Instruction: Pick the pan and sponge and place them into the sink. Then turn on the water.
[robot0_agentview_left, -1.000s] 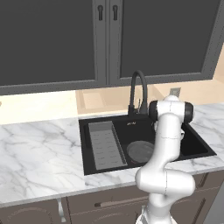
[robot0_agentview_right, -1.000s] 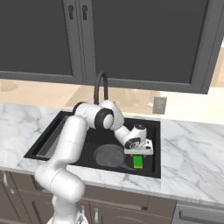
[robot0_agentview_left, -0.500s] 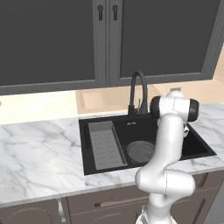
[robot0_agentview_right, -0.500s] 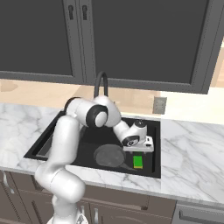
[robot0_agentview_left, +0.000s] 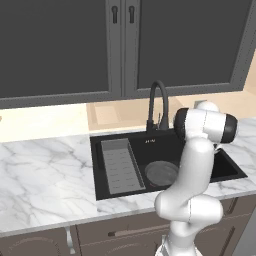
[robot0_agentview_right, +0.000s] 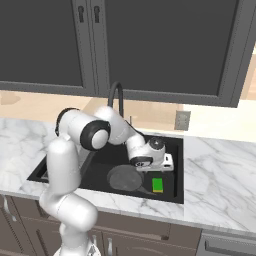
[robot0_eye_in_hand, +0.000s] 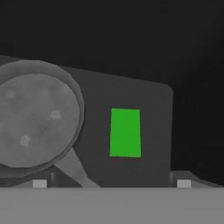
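Marble counter (robot0_agentview_left: 45, 170), dark cabinets (robot0_agentview_left: 60, 45); pan (robot0_agentview_right: 125, 177) and sponge (robot0_agentview_right: 157, 184) lie in the sink (robot0_agentview_left: 230, 167); gripper (robot0_agentview_right: 162, 171) hangs above, spread, empty.

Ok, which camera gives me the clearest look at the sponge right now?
The hand view: the sponge lies flat and unobstructed on the sink floor, beside the pan. The right base view shows it small, below the open gripper. In the left base view the arm covers that spot.
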